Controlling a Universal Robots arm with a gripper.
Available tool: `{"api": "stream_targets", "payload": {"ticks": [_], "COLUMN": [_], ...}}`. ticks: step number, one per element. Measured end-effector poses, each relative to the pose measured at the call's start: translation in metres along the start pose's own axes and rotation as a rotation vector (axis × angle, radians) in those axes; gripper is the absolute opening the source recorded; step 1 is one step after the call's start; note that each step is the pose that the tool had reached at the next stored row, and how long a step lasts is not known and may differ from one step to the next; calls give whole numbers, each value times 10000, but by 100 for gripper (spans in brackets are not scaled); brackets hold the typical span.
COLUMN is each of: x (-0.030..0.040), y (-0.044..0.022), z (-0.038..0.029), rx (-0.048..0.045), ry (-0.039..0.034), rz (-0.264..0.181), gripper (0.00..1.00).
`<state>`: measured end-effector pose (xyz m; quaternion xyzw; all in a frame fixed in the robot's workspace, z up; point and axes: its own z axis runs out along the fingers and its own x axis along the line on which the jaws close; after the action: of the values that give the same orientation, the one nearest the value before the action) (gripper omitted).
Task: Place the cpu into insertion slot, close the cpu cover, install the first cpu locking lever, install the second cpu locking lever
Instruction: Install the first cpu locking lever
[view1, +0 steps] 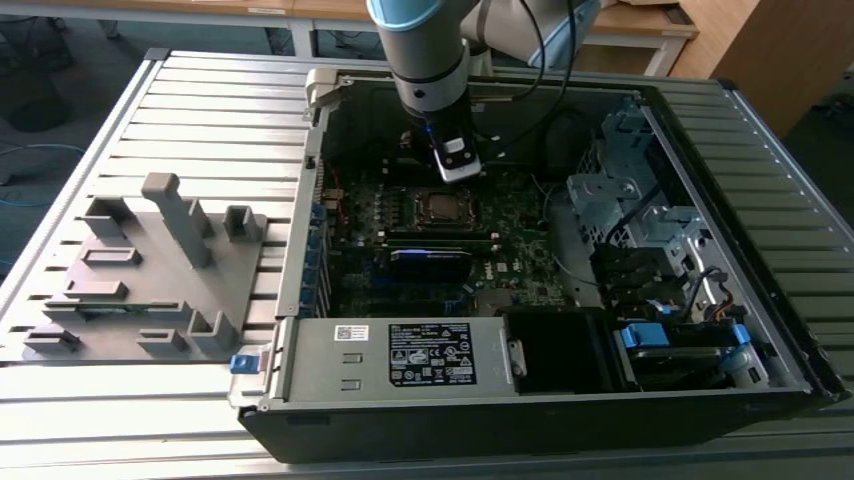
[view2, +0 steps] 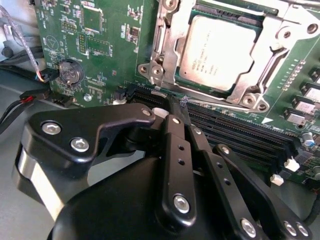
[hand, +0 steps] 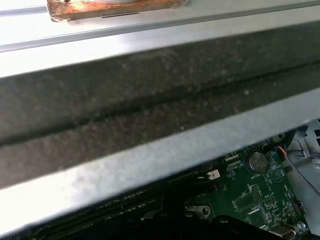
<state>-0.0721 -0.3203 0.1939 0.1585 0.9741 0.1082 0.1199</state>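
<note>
The small square silver-grey metal cpu (view2: 218, 51) lies in the insertion slot (view2: 197, 85) of the dark green motherboard (view2: 102, 47), framed by the silvery cpu cover (view2: 167, 55). The black gripper (view2: 181, 107) hovers beside it, fingers together, holding nothing.

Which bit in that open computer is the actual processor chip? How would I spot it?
Look inside the open computer case at the green circuit board. Below the arm's gripper sits a silvery metal frame. The chip is the flat, dull grey square in that frame's opening, unlike the long black slots beside it.
</note>
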Motion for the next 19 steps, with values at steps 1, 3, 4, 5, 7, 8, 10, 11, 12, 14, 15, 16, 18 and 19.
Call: {"api": "stream_targets", "payload": {"ticks": [1,3,4,5,7,8,10,11,12,14,15,16,18,19], "x": [0,1,1,2,2,3,4,4,5,6,6,7,7,7], "y": [0,-1,-2,-2,-3,-4,-5,-5,-6,-7,-8,-8,-9,-9], "z": [1,3,5,7,11,13,17,19,21,25,27,29,33,33], "rx": [0,-1,-3,-4,-6,-6,-7,-9,-9,-9,-8,-8,-10,-10], "ry": [-3,-8,-11,-15,-19,-21,-24,-26,-28,-30,-32,-33,-36,-37], "rz": [-1,-1,-2,-3,-3,-4,-4,-5,-5,-6,-6,-6,-6,-7], "gripper": [10,10,10,10,10,10,10,10,10,10,10,10,10,10]}}
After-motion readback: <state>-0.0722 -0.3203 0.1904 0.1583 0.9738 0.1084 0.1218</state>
